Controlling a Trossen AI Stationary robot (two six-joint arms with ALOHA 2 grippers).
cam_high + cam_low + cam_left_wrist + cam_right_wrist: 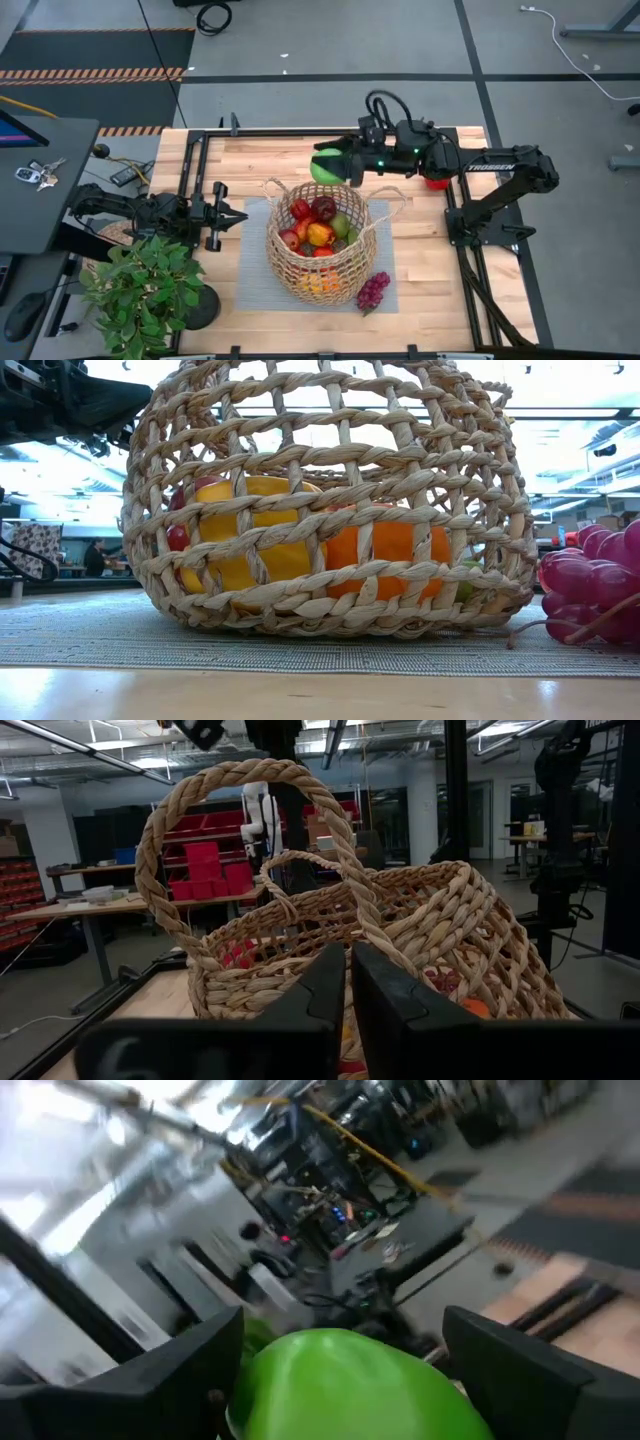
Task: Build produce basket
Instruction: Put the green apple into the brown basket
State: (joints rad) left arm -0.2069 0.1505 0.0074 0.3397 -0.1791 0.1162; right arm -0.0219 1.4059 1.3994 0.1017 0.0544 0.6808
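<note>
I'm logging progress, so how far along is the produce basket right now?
Mostly filled: the basket already holds apples, an orange and other fruit. In hand: the right claw grips a green apple behind the basket. Left: the grapes on the mat and a red piece under the right arm. The left claw waits shut.

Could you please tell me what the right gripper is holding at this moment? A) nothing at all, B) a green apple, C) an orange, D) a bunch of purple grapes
B: the right gripper is closed around the green apple beyond the basket, and the right wrist view shows the same green fruit between its fingers; the grapes lie on the mat.
</note>
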